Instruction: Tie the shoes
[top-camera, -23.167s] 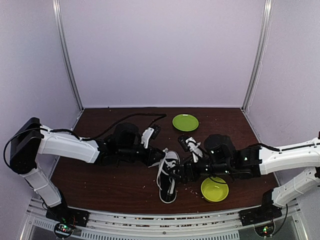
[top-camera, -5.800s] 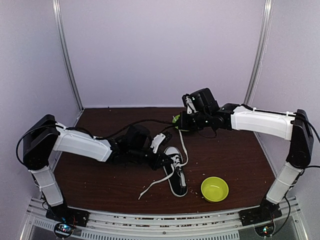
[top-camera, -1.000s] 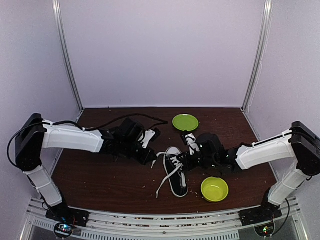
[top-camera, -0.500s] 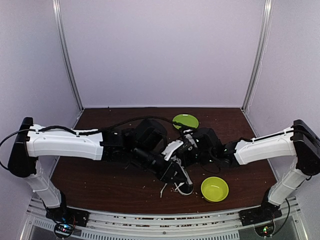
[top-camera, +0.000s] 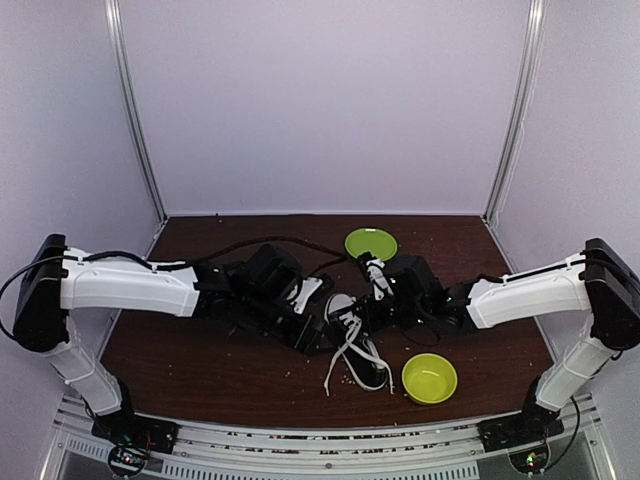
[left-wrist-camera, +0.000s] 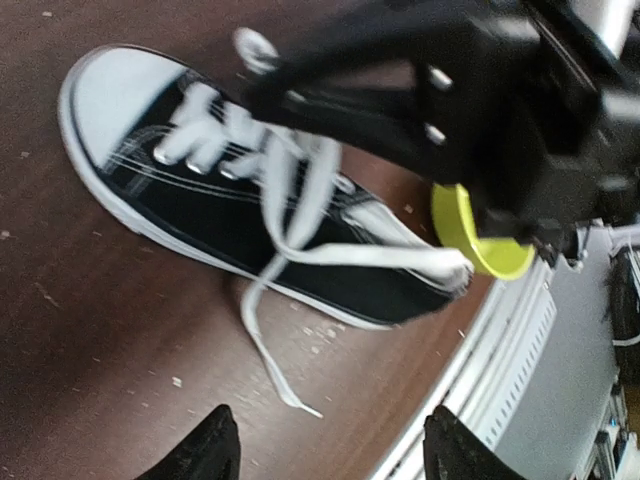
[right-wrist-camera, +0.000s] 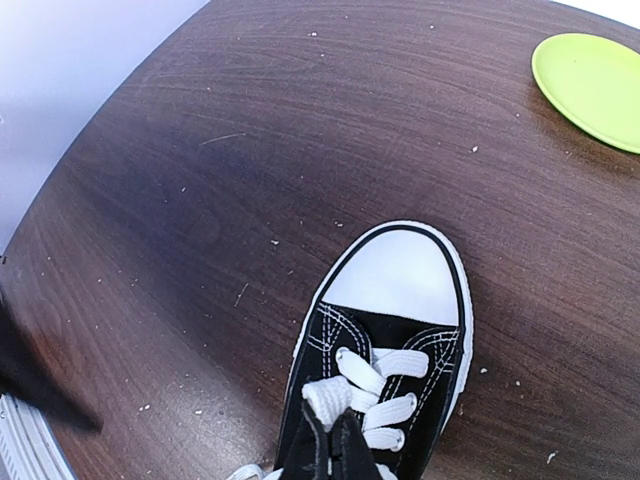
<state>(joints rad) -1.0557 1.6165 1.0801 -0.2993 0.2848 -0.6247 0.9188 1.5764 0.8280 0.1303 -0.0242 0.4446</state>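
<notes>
A black sneaker (top-camera: 364, 366) with a white toe cap lies on the table between both arms, its white laces (top-camera: 341, 366) trailing off its near-left side. In the left wrist view the shoe (left-wrist-camera: 250, 215) lies ahead, with one loose lace end (left-wrist-camera: 283, 385) on the wood. My left gripper (left-wrist-camera: 332, 455) hangs open just left of the shoe, nothing between its fingers. My right gripper (right-wrist-camera: 335, 455) sits over the laced part of the shoe (right-wrist-camera: 400, 285), shut on a doubled bit of white lace (right-wrist-camera: 325, 397).
A green bowl (top-camera: 429, 378) stands right of the shoe's heel, close to the right forearm. A flat green plate (top-camera: 371, 244) lies at the back. The table's near edge and metal rail (left-wrist-camera: 520, 340) are just beyond the heel. Crumbs dot the wood.
My left gripper has opened and drawn back to the left from over the shoe. The laces now lie loose across the shoe's side. The right gripper stays shut on its lace.
</notes>
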